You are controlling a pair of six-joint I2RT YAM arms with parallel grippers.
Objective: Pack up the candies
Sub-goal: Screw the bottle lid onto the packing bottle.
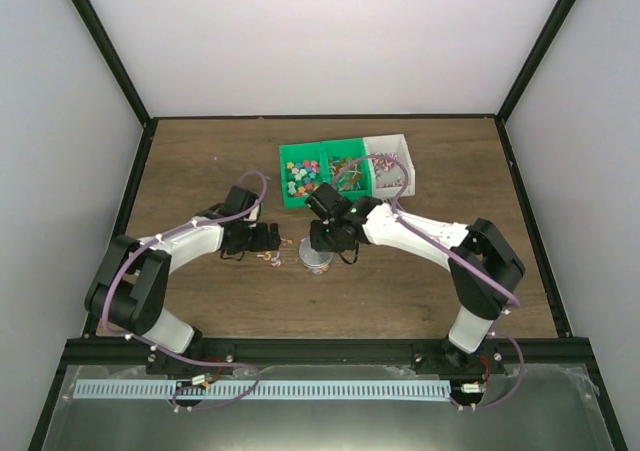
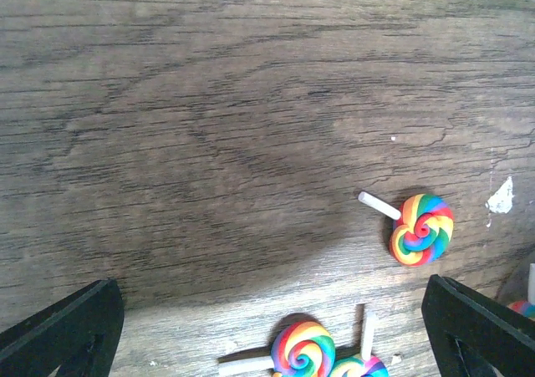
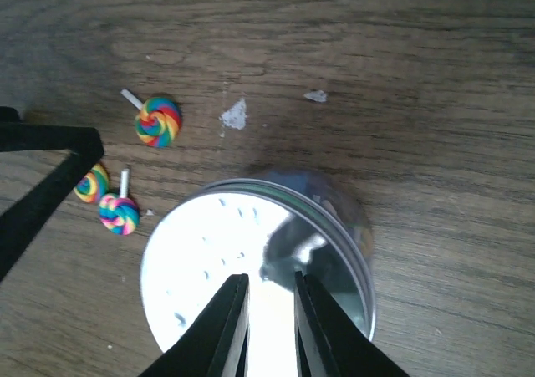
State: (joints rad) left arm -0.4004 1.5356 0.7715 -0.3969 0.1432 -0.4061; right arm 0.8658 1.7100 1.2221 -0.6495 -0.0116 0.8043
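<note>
**A:** At the left of the overhead view, the left gripper (image 1: 262,239) hangs low over the table (image 1: 200,171). Its jaws are spread wide and hold nothing.

**B:** What lies under it?

**A:** Rainbow lollipops (image 2: 422,229). In its wrist view one is at the right of the frame and two more are at the bottom edge, between the fingertips (image 2: 84,318) but touching neither. All of them lie loose on the wood.

**B:** So none of them is packed yet?

**A:** Some others already are. Just right of the loose ones stands a clear round jar (image 1: 317,262). In the right wrist view its closed lid shows white and glaring, and I can make out little of the sweets in it. Most of the candies (image 1: 300,176) sit in a green bin (image 1: 286,199) at the upper middle of the overhead frame. A second green bin (image 1: 350,193) and a white bin (image 1: 410,161) stand to its right, and their contents are too small to name. I judge that the packing has barely begun and nearly everything is left to move.

**B:** And the right gripper?

**A:** The right gripper (image 3: 269,278) is over the jar's near side, at the bottom centre of its own view. Its fingers (image 3: 230,327) are drawn almost together, with only a thin slit of white between them. The fingers hide the near rim, but they are over the lid, not pinching the rim.
</note>
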